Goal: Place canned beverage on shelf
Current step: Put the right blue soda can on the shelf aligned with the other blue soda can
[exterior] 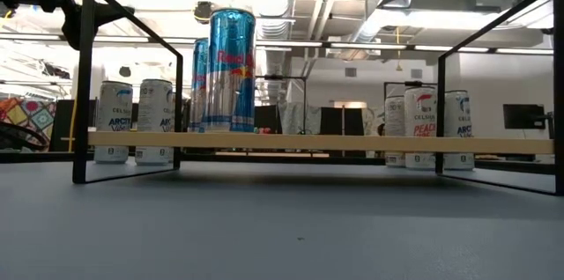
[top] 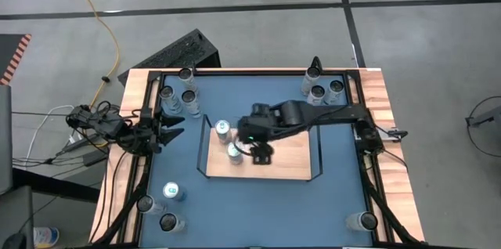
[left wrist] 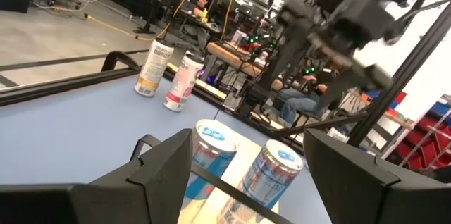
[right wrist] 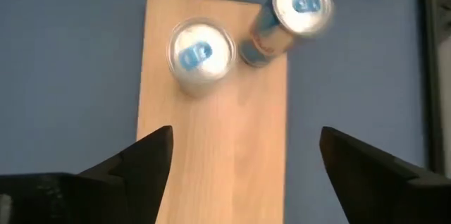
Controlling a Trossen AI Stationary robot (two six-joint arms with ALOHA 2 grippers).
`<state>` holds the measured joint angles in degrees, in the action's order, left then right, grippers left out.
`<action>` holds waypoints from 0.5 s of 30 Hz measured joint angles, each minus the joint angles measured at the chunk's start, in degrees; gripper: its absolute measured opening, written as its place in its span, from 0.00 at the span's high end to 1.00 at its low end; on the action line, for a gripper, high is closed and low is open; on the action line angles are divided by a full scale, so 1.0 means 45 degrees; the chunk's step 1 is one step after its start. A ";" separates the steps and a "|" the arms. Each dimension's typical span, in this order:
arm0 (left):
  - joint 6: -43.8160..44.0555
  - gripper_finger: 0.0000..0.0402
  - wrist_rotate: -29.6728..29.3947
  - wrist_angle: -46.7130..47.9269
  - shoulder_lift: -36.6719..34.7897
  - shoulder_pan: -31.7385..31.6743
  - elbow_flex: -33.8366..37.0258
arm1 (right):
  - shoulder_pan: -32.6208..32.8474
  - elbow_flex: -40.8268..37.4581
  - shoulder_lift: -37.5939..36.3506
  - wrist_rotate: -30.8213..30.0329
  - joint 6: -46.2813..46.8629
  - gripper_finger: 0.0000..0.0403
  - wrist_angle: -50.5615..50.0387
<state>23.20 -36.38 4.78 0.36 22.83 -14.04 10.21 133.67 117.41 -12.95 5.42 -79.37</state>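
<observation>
Right gripper [top: 262, 155] poised above the shelf [top: 290, 163], fingers spread wide and holding nothing; its wrist view looks straight down between the two dark fingers [right wrist: 144, 157] onto the light-wood board [right wrist: 211, 146]. Two tall blue-and-silver cans stand upright on the board toward the shelf's left end: the nearer can [top: 234, 153] just beside the gripper, the second can [top: 223, 129] a little farther back, the pair close together but apart. In the low view both cans [exterior: 232, 70] rise from the board between the black wire end rails [exterior: 88, 86]. The shelf lies at the middle of the blue tabletop [top: 337, 194], its right half bare wood.

Left gripper [top: 174, 128] waits over the table's left side, fingers spread and empty, pointing toward the shelf; its wrist view shows the two shelf cans past its own fingers [left wrist: 165, 168].

Other cans stand off the shelf: a group [top: 178, 92] at the far left corner, a group [top: 322, 91] at the far right corner, one can [top: 174, 192] on the blue surface near the front left, two more [top: 156, 214] at the front left edge, and a single can [top: 362, 221] at the front right.
</observation>
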 joint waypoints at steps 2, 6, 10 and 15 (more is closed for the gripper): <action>0.0005 0.36 -0.0001 0.0062 0.0005 0.0005 0.0000 | 0.0477 -0.0005 -0.0297 -0.0643 0.0502 0.19 -0.0446; 0.0005 0.36 0.0019 0.0158 0.0024 0.0005 -0.0005 | 0.1672 -0.0005 -0.0462 -0.2222 0.1389 0.27 -0.0836; 0.0005 0.36 0.0016 0.0191 0.0024 0.0002 -0.0005 | 0.2649 -0.0638 -0.0307 -0.3508 0.1931 0.38 -0.0473; 0.0009 0.36 0.0014 0.0208 0.0024 0.0004 -0.0005 | 0.3017 -0.3640 -0.0595 -0.3034 0.2129 0.59 0.2657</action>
<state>23.24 -36.32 5.72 0.47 22.85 -14.06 23.78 117.29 114.73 -26.60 15.00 -67.41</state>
